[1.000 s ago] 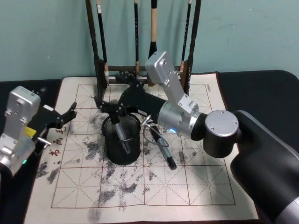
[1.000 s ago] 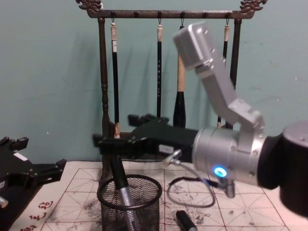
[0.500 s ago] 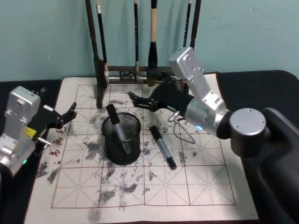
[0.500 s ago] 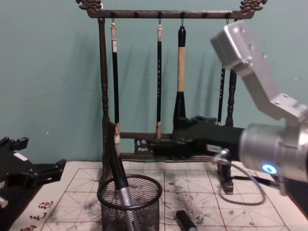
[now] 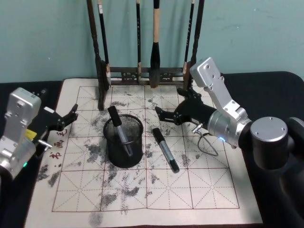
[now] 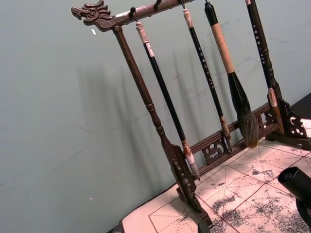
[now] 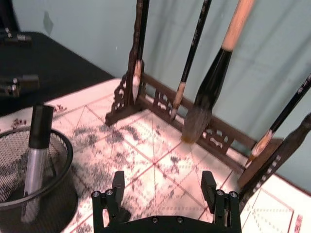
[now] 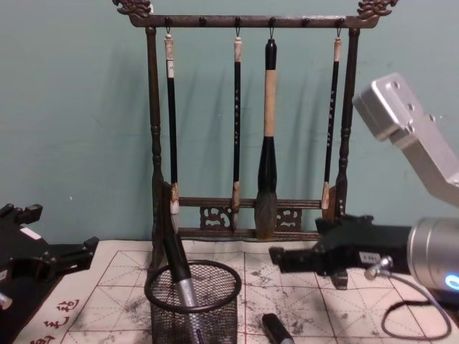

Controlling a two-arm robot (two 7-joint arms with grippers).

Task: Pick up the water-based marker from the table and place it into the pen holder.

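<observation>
A water-based marker with a black cap and grey barrel stands tilted inside the black mesh pen holder at the mat's centre left. The chest view shows the marker leaning in the pen holder too. A second dark marker lies flat on the mat just right of the holder. My right gripper hovers open and empty to the right of the holder, above the mat; its wrist view shows the gripper with fingers wide apart. My left gripper rests open at the mat's left edge.
A tall dark wooden brush rack with several hanging brushes stands at the back of the white gridded mat. The right arm's cable loops over the mat. Dark tabletop surrounds the mat.
My right gripper has drawn back to the right, away from above the pen holder. The marker stays leaning in the holder. The left arm has not moved.
</observation>
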